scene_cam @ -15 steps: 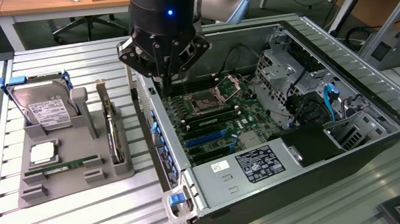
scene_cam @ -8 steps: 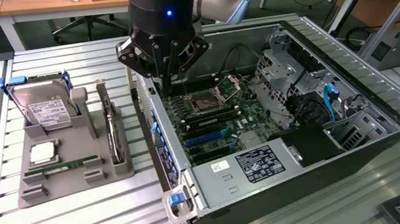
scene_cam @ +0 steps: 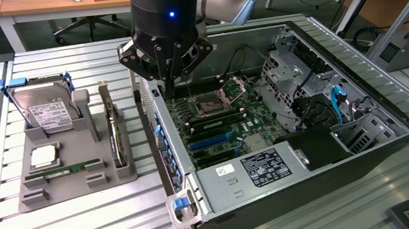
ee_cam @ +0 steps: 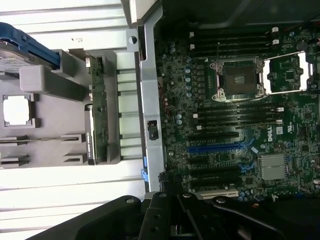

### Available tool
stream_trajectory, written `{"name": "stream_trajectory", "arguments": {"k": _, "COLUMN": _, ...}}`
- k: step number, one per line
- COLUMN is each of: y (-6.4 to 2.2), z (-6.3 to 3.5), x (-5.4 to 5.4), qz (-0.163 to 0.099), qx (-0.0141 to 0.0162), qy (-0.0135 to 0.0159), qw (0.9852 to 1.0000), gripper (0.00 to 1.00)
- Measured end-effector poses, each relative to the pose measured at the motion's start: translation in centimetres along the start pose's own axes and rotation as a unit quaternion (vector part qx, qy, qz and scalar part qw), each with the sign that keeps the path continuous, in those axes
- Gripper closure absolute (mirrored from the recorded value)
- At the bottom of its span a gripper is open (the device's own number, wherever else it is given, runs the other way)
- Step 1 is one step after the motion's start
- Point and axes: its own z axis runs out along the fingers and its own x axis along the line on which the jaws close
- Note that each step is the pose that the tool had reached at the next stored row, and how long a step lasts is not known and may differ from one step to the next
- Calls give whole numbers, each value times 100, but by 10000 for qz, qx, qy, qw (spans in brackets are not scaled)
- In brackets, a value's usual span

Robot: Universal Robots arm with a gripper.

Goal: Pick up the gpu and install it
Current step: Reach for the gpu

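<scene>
In the exterior view, the black multi-fingered gripper (scene_cam: 168,84) hangs from the dark arm over the left wall of the open black metal computer case (scene_cam: 324,184), which lies on its side on a slatted silver metal table (scene_cam: 87,227). Its fingers are drawn together and grip nothing. Inside the case lies the green motherboard (scene_cam: 220,118).

To the exterior view's left of the case, a grey moulded plastic holder (scene_cam: 69,189) rests on the table. The gpu (scene_cam: 114,135), a flat green circuit card seen edge-on, stands upright in the slot of the holder nearest the case, apart from the gripper. The holder also carries:
- a silver hard drive (scene_cam: 48,111) with a white label and blue frame, propped up at its far end
- a square silver processor chip (scene_cam: 46,156)
- a narrow green memory stick (scene_cam: 67,171)

In the wrist view, the black gripper (ee_cam: 172,210) is closed above the grey case wall. The gpu (ee_cam: 97,110) stands on edge in the grey holder (ee_cam: 55,80), just beside that wall. The processor chip (ee_cam: 16,111) and the blue-framed hard drive (ee_cam: 25,45) sit further from the case. The motherboard (ee_cam: 230,130) shows an open square silver processor socket (ee_cam: 240,80) and a long blue slot (ee_cam: 220,147).
</scene>
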Motion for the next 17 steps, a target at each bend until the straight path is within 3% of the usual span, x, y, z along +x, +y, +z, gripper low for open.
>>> {"name": "stream_trajectory", "arguments": {"k": 17, "y": -35, "z": 3, "x": 38, "qz": 0, "qx": 0, "qy": 0, "qw": 10000, "gripper": 89}}
